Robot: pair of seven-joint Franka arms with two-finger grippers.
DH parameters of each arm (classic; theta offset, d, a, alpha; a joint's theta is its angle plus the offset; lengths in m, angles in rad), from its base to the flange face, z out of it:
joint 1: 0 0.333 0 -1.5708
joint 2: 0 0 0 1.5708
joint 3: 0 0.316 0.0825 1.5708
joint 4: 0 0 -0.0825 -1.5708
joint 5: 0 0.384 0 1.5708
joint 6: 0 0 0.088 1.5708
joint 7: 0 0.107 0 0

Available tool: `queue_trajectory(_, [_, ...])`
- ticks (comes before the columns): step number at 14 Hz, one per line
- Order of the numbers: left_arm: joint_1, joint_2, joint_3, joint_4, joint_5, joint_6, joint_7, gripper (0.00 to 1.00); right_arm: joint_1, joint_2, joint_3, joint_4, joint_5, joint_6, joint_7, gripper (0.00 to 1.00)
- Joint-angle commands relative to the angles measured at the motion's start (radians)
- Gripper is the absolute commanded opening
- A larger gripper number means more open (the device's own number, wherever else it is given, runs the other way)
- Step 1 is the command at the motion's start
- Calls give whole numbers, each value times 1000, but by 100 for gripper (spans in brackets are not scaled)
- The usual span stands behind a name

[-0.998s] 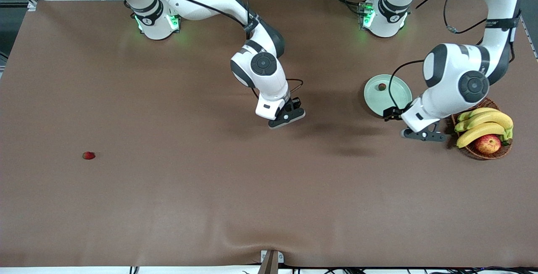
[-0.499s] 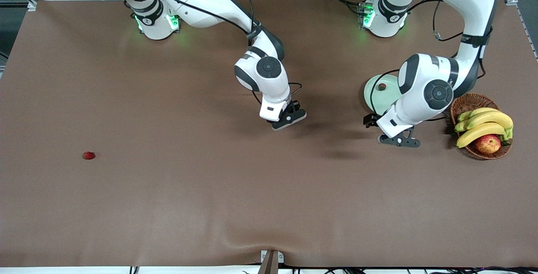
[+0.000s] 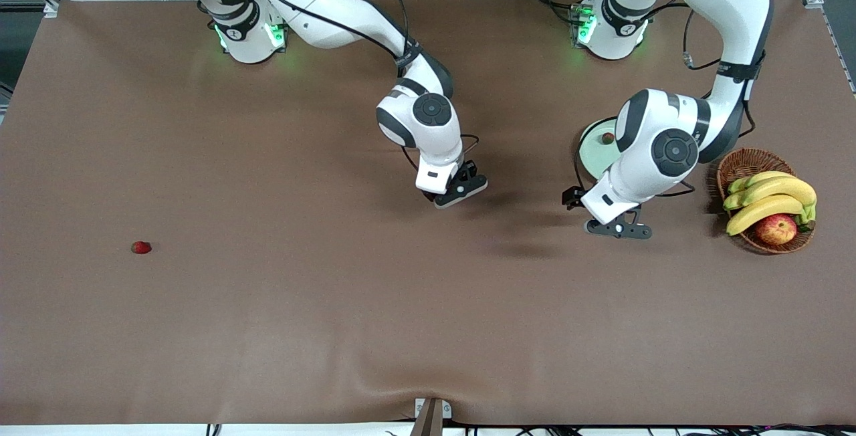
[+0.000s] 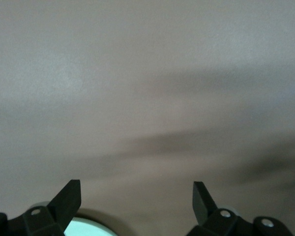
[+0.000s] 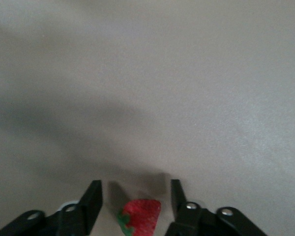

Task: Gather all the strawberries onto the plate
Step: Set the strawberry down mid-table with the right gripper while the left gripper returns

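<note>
A: Where are the strawberries?
B: 1 strawberry [image 3: 141, 247] lies alone toward the right arm's end. The right gripper [image 3: 459, 190], fingers parted, straddles another berry [image 5: 140, 215].
A: The other arm?
B: The left gripper [image 3: 618, 229] hovers spread just beside the plate [image 3: 594, 154], which holds 1 dark-capped berry [image 3: 607, 138].

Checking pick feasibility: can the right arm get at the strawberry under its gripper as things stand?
Probably yes. The right gripper is open with the strawberry between its fingers on the bare table, and nothing stands in the way.
</note>
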Motion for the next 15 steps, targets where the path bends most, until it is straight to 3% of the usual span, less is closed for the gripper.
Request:
queue_trajectory(1, [-9,26,5,44,16,-3,-23,100,4,-51,-18,-2,-22,-22,16,100])
queue_trajectory(10, [-158,110,3,173,9,-3,-269,100,-236,-332,-17,-2,-20,-401,5,100])
queue_trajectory(15, [-274,231,3,330,4,-3,-388,100,-414,-398,-17,-45,-19,-449,-36,100])
